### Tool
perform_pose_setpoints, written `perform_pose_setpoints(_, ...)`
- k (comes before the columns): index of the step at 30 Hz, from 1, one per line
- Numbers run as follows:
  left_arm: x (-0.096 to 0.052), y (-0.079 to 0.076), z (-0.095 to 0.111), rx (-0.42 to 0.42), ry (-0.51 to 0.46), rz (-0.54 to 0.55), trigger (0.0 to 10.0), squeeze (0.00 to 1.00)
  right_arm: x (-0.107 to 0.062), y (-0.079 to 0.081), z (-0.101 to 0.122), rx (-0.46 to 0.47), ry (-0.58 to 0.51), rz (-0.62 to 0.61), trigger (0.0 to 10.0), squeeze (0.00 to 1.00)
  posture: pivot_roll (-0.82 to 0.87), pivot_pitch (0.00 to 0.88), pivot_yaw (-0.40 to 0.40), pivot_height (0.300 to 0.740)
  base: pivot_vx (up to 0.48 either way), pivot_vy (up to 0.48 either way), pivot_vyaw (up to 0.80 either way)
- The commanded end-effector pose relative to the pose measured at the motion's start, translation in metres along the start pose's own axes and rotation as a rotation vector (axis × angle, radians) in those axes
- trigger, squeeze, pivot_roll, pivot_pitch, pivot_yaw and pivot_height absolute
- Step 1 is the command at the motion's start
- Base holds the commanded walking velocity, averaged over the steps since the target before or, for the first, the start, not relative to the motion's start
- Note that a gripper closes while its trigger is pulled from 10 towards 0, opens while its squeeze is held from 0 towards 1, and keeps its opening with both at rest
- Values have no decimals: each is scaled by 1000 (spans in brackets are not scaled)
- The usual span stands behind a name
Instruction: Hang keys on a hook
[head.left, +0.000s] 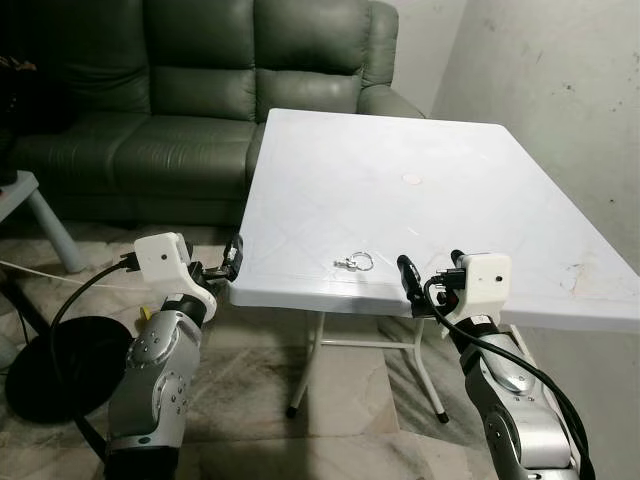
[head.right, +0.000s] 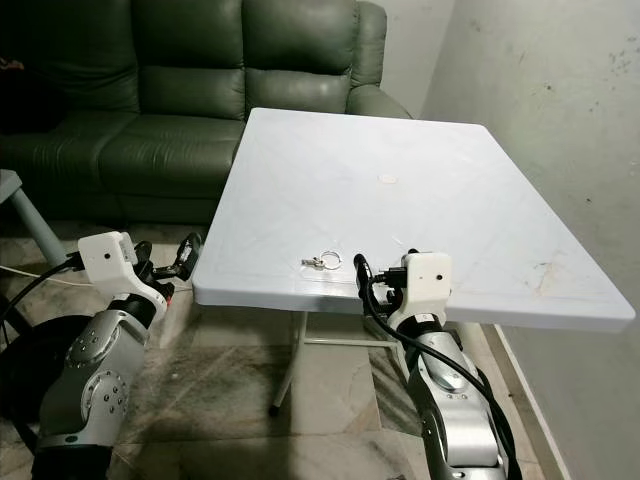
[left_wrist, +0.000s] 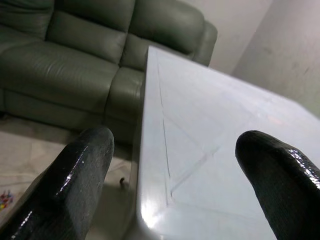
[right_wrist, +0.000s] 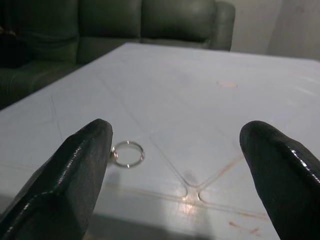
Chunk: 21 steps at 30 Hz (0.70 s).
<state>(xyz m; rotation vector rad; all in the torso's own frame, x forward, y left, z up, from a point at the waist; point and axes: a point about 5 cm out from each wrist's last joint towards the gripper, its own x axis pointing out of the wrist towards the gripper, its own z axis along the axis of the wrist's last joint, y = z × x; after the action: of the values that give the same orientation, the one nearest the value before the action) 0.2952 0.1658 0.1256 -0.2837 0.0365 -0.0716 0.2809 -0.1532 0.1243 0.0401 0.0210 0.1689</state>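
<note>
Right gripper open at table edge, just beside keys. Left gripper open too. Light, flat, probably slippery; pinch the ring.

Head stereo downward; wrists along table

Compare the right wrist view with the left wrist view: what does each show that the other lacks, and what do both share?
Right wrist view alone: the key ring lying on the white table just past the open right gripper, and a small round pinkish mark farther along the tabletop.

Left wrist view alone: the table's near corner from the side, with floor tiles below it; the open left gripper straddles that edge.

Both: two spread black fingers, the white table, the dark green sofa and a pale wall.
</note>
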Motion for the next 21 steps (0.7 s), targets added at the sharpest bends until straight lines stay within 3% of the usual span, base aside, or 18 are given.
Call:
perform_pose_setpoints(1,0,-4,3,15,-13,-16,10000,0,1,2,6,-3,-9,15,10000,0,-24,0,-90,740,0,0,0)
perform_pose_setpoints(7,-5,-13,-4,103,7,-86,10000,0,3,14,1,-58,17,133,10000,0,-23,1,-90,740,0,0,0)
perform_pose_setpoints(13,-6,-21,-3,94,8,-129,10000,0,12,16,2,-86,27,184,10000,0,-11,29,-105,740,0,0,0)
perform_pose_setpoints(14,-6,-25,-1,95,5,-138,10000,0,18,18,6,-73,9,220,10000,969,-3,44,-112,740,0,0,0)
perform_pose_setpoints(21,-10,-29,1,100,-1,-144,10000,0,37,20,12,-72,-5,232,10000,1000,16,79,-121,740,0,0,0)
